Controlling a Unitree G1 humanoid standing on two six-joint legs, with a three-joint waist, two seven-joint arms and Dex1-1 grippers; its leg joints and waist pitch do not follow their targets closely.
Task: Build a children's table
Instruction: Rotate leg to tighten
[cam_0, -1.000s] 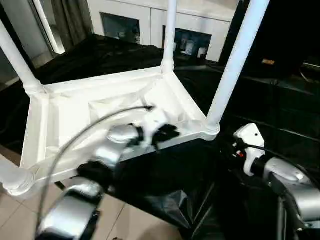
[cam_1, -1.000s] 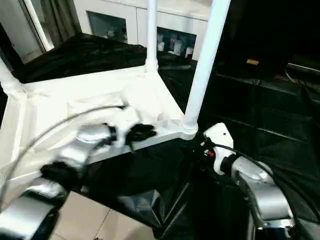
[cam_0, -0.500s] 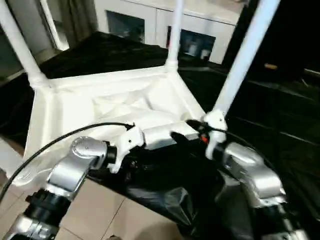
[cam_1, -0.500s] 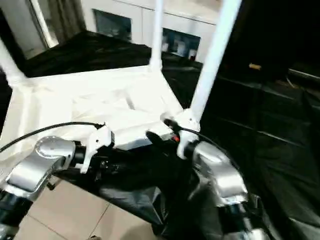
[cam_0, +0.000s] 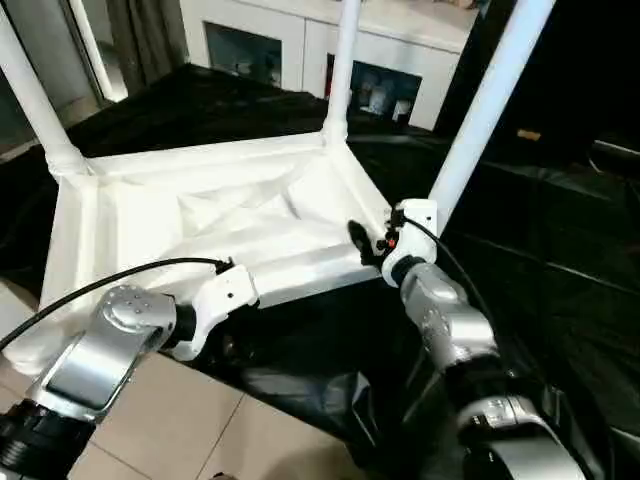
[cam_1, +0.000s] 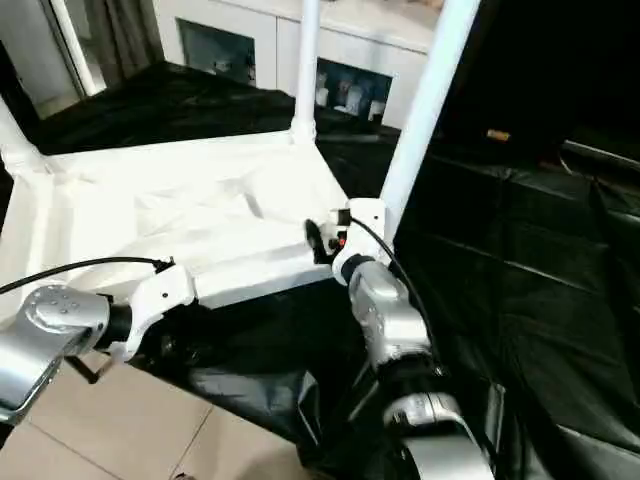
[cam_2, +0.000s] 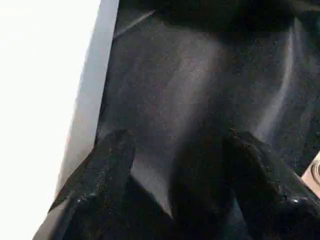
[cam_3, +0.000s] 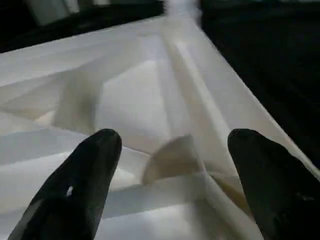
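far-left leg (cam_0: 35, 100): seated in its corner socket, stands upright.
table top (cam_0: 170, 225): lies upside down, ribbed underside up, on the surface under black sheeting (cam_0: 560, 290); near-left corner overhangs the tiled floor (cam_0: 200, 430).
left pincer (cam_2: 175, 165): fingers spread moderately, nothing between them. Sits low under the near edge of the top, aimed at the black sheet, white edge just beside one finger.
near-left corner: partly hidden by the left arm, can't tell whether a leg is seated there.
far-middle leg (cam_0: 342, 70): seated at the far corner, upright.
right pincer (cam_3: 170, 155): fingers wide apart, empty. Hovers over the ribbed underside by the near-right corner; not gripping anything.
near-right leg (cam_0: 485, 110): in its socket just beside the right wrist, leans slightly.
progress: three legs visibly in; judge assembly nearly done.
left to do: confirm the fourth corner, press legs home, flip the table upright.
background: white cabinet (cam_0: 300, 45) with glass doors, not part of the job.
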